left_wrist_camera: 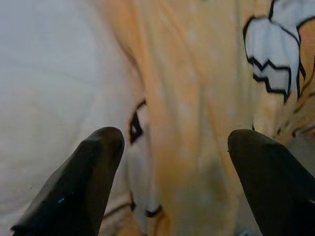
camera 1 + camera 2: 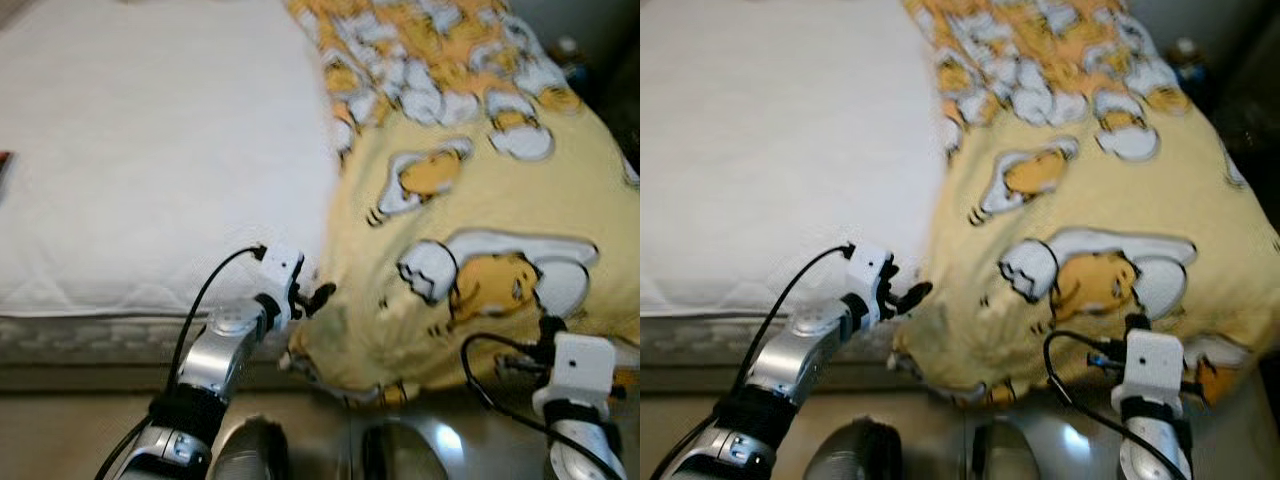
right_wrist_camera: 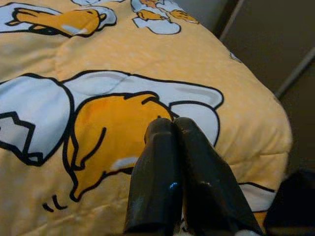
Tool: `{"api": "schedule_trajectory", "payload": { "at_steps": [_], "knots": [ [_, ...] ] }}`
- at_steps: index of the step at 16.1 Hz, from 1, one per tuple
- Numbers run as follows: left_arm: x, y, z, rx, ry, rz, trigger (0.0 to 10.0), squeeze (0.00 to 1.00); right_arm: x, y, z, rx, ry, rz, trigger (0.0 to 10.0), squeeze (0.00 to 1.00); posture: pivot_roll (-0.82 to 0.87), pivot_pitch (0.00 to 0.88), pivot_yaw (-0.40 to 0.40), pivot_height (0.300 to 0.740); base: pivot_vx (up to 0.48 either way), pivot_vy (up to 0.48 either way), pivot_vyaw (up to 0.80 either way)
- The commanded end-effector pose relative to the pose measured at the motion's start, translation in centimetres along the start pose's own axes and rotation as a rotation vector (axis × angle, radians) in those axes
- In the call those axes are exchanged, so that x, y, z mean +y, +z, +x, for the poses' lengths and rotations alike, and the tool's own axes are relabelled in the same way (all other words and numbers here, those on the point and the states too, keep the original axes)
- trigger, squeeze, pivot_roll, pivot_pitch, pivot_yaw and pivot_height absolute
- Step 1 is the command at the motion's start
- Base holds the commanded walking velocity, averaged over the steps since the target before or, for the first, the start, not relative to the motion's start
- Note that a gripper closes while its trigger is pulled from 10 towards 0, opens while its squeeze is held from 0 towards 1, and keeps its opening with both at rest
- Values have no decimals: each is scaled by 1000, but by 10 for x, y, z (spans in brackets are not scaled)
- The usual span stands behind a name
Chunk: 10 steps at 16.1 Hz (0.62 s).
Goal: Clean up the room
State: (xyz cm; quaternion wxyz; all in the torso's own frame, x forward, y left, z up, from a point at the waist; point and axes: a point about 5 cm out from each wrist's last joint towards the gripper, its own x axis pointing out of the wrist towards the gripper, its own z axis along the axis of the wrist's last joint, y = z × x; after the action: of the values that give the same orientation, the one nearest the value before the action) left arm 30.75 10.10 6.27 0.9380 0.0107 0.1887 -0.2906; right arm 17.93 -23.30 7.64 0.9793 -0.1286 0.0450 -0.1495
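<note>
Now left tool point(image 2: 318, 297) spread at yellow blanket point(image 2: 480, 200) edge (cartoon print).

One yellow cartoon-print blanket point(image 2: 470, 200) lies on one white bed point(image 2: 150, 150). Two silver arms reach in, one left pincer point(image 2: 318, 296) and one right pincer point(image 3: 178, 129), each with two black fingers.

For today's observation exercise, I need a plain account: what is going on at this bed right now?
The robot stands at the foot of a bed with a white quilted mattress. A yellow cartoon-print comforter is bunched over the robot's right side of it. The left gripper, fingers open, is at the comforter's near edge, where it meets the bare mattress. The right gripper, fingers shut, points at the comforter's near right part, apparently holding nothing.
</note>
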Motion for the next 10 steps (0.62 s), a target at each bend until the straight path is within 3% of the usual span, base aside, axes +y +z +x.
{"api": "schedule_trajectory", "payload": {
  "at_steps": [1,3,7,10],
  "knots": [
    [4,-13,-5,42,8,-9,10000,0,3,2,-5,14,14,13,10000,0,-118,274,26,699,0,0,0],
    [15,-17,-7,60,45,23,10000,0,6,5,-10,14,48,23,10000,0,-119,279,26,699,0,0,0],
    [21,-20,-6,69,89,49,10000,0,12,5,-15,40,88,37,10000,0,-120,287,18,699,0,0,0],
    [20,-28,-4,71,100,-67,10000,0,12,4,-18,59,101,36,10000,0,-127,295,15,699,0,0,0]
  ]
}}
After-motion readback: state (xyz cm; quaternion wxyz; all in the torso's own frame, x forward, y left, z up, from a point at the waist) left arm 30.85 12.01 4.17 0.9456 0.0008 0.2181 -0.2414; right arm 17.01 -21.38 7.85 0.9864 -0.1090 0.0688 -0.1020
